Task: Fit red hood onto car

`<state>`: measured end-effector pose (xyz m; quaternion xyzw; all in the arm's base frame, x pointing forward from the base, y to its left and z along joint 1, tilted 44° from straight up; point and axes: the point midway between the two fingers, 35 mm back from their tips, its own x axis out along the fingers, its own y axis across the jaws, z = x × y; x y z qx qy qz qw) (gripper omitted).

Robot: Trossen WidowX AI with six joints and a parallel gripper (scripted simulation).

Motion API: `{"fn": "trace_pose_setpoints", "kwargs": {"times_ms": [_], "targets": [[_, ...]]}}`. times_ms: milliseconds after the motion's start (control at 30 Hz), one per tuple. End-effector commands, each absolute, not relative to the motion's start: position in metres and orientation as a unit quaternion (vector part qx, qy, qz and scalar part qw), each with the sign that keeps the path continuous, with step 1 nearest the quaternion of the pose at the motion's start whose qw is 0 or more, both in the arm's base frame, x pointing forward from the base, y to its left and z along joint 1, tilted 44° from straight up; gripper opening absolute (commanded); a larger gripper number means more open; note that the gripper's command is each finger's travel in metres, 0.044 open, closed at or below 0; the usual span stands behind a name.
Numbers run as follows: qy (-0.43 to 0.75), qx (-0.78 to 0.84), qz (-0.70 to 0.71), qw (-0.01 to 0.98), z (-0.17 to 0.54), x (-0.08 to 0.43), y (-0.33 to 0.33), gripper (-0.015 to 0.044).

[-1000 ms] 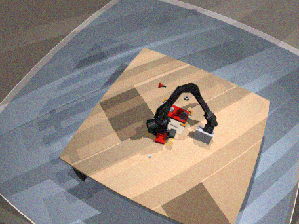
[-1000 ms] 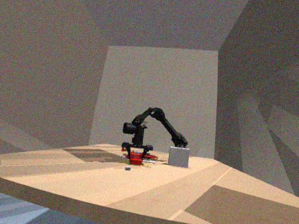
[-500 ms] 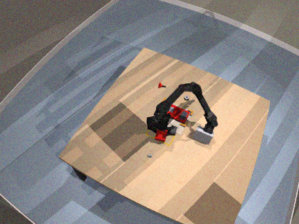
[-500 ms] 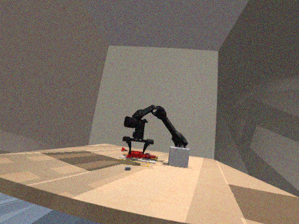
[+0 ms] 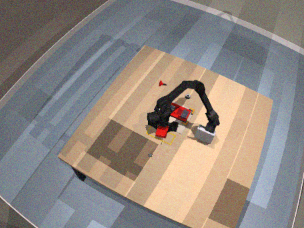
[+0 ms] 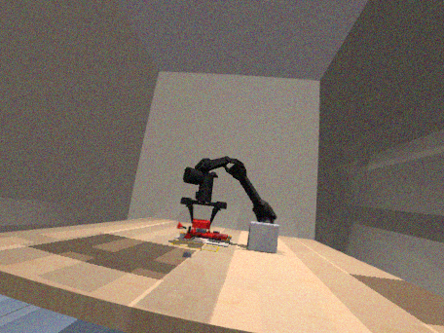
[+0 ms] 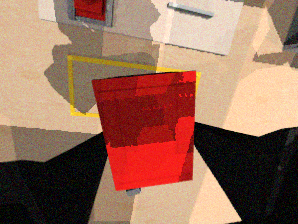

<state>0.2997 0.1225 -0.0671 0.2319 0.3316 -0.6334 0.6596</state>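
Over on the left of the bench there is a patch of darker wood, with a tiny grey bit lying near its edge. Moving right, the gripper hangs low over a yellow outline marked on the bench. It is clamped on the red hood, one dark finger pressed to each long side. In the wrist view the hood fills the middle of the picture, its roof facing the camera and slightly skewed, with the yellow outline showing behind its upper edge. From the exterior view the hood sits between the fingertips, seemingly just off the bench surface, though I cannot say for sure.

Just beside it to the right is the chassis, red with a grey engine block on top, resting in its pale jig. A small red piece and a little grey ring lie farther back. Furthest right stands the arm's grey base block.
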Motion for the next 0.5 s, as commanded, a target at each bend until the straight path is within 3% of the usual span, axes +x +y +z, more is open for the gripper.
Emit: {"fn": "trace_pose_setpoints", "kwargs": {"times_ms": [0, 467], "targets": [[0.331, 0.238, -0.630, 0.661, -0.060, 0.301, 0.131, 0.0000], [0.363, 0.204, -0.615, 0.670, -0.048, 0.307, 0.120, 0.0000]]}}
